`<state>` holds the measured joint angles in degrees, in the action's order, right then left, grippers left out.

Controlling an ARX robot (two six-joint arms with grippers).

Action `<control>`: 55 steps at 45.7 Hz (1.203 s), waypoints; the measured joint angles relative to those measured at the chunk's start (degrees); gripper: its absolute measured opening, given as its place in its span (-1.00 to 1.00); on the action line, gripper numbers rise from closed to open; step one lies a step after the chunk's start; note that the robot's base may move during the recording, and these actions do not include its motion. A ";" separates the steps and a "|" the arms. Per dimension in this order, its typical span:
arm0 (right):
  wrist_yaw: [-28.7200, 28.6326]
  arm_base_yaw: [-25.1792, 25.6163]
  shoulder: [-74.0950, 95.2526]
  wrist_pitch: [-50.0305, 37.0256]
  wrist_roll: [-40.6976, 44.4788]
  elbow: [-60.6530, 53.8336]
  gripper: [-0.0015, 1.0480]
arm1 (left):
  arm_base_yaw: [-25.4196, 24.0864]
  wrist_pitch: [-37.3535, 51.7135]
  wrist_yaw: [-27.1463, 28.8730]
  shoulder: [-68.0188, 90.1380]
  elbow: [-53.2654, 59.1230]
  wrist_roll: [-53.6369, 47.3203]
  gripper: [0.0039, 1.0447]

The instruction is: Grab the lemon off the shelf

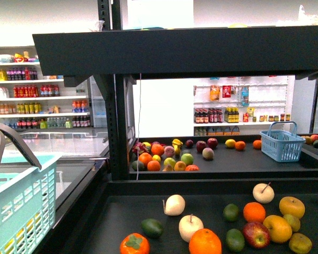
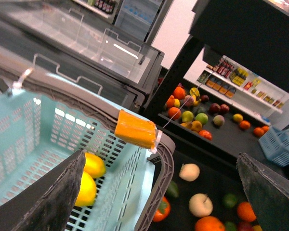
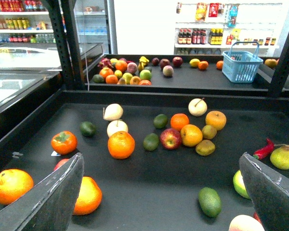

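- Broadly, the shelf [image 1: 212,182], a black tiered rack with upright posts, fills the front view; its near tray and a farther tray both carry loose fruit.
- Behind it, white wall shelves [image 1: 40,84] of bottles line the room, with glass-lidded freezers [image 2: 86,43] at the left.
- At the near left, a teal basket [image 1: 21,211] with a grey handle holds two lemons [image 2: 89,178], seen in the left wrist view.
- On the far tray's right sits a blue basket [image 1: 282,143].
- Left gripper [image 2: 159,202]: its fingers [image 2: 53,197] are spread wide above the teal basket, holding nothing.
- Right gripper [image 3: 159,197]: its fingers [image 3: 58,197] are spread wide over the near tray, touching nothing.
- Near them lie oranges [image 3: 121,144], a red apple [image 3: 171,138], a persimmon [image 3: 64,142] and green avocados [image 3: 210,201].
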<state>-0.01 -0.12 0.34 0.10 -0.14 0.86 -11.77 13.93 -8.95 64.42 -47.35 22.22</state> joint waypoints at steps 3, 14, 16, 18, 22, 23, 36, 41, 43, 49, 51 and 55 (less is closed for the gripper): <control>0.00 0.00 0.00 0.00 -0.02 0.00 0.85 | 1.07 -2.27 0.22 -4.63 1.38 -5.64 0.86; 0.00 0.00 0.00 0.00 0.00 0.00 0.85 | 10.60 -10.67 8.11 -26.36 13.81 -19.06 0.41; -0.02 0.00 0.00 0.00 0.00 0.00 0.85 | 11.37 -12.15 8.09 -30.86 17.11 -19.93 0.27; 0.02 0.00 0.00 0.00 -0.02 0.00 0.85 | 11.56 -14.08 8.39 -36.39 21.05 -20.63 0.10; 0.02 0.00 0.00 0.00 -0.02 0.00 0.85 | 11.58 -14.58 8.94 -44.00 26.84 -21.07 -0.21; 0.02 0.00 0.00 0.00 -0.02 0.00 0.85 | 11.61 -14.29 8.96 -44.92 27.67 -21.14 -0.28; -0.02 0.00 -0.02 0.00 0.00 0.00 0.85 | 11.63 -15.54 8.92 -53.20 35.76 -21.57 -0.96; -0.02 0.00 -0.02 0.00 0.00 0.00 0.85 | 11.65 -15.89 8.98 -56.61 37.48 -21.57 -0.96; -0.04 0.00 -0.04 0.00 0.00 0.00 0.85 | 11.65 -15.78 8.96 -57.33 38.36 -21.57 -0.96; -0.02 0.00 -0.04 0.00 -0.02 0.00 0.85 | 11.65 -15.43 8.96 -58.40 40.30 -21.57 -0.96; -0.02 0.00 -0.04 0.00 0.00 0.00 0.85 | 11.65 -15.23 8.96 -58.90 40.87 -21.57 -0.96; -0.04 0.00 -0.04 0.00 -0.02 0.00 0.85 | 11.65 -14.99 8.96 -59.56 41.62 -21.57 -0.96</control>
<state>-0.05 -0.12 0.30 0.10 -0.16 0.86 -0.12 -1.06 0.01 4.86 -5.74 0.64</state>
